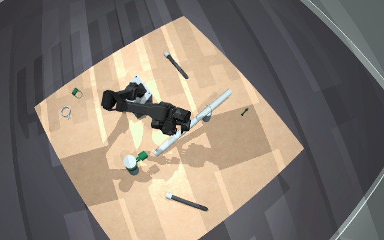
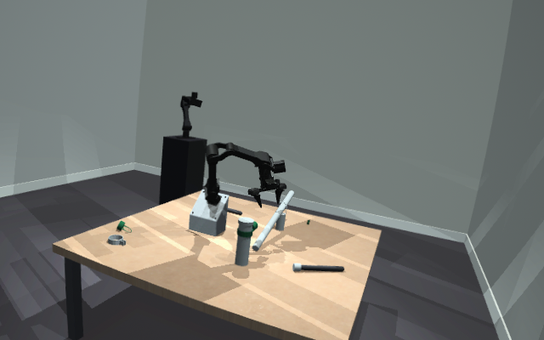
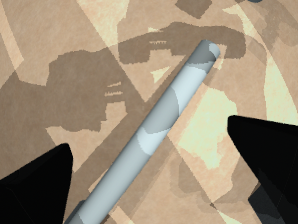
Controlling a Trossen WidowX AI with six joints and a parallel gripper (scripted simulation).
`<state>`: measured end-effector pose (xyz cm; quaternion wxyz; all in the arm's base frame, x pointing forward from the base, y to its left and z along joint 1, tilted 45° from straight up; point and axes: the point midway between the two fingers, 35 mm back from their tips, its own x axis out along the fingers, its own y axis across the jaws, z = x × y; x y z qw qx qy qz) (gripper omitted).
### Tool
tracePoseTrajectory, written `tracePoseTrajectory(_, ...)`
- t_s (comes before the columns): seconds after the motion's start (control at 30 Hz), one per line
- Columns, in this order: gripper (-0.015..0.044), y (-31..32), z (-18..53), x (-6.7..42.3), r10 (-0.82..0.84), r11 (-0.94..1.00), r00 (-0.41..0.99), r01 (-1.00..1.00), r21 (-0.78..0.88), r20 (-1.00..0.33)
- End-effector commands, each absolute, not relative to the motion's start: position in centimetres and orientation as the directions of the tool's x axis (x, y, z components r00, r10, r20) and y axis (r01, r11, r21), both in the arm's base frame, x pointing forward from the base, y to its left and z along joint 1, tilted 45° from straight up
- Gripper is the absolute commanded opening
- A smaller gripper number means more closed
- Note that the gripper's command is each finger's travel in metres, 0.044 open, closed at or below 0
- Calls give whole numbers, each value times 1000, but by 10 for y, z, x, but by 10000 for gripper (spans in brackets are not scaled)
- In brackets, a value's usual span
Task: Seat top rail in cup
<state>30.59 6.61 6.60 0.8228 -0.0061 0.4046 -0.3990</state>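
Note:
The pale grey top rail [image 1: 218, 99] [image 2: 269, 225] [image 3: 154, 127] slopes down from the loop cap on the small post [image 1: 207, 115] [image 2: 280, 221]. Its cut end [image 1: 156, 152] [image 3: 205, 54] lies a short way from the green rail-end cup [image 1: 141, 155] [image 2: 254, 225], not inside it. The cup hangs on a green brace band [image 2: 243, 233] high on the big post [image 1: 129, 162] [image 2: 242, 251], just under the post cap. My gripper [image 1: 183, 128] [image 2: 269, 201] [image 3: 150, 139] is open and hovers above the rail's lower half, one finger on each side, not touching it.
Two dark rods with pale tips lie on the table, one at the back [image 1: 177, 66] [image 2: 234, 211] and one at the front [image 1: 187, 203] [image 2: 319, 268]. A green clamp [image 1: 75, 92] [image 2: 122, 226], a grey ring [image 1: 66, 111] [image 2: 116, 240] and a small green bolt [image 1: 245, 111] lie apart. The arm's grey base box [image 2: 208, 218] stands behind the big post.

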Motion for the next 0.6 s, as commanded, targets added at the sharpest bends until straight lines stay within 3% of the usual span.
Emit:
tracePoseTrajectory(0.0, 440, 48, 23, 313, -689, 306, 156, 948, -90, -708)
tracePoseTrajectory(0.13, 440, 39, 6, 315, -691, 86, 73, 996, 18, -719)
tracePoseTrajectory(0.57, 440, 34, 1, 316, -691, 86, 73, 996, 18, -719)
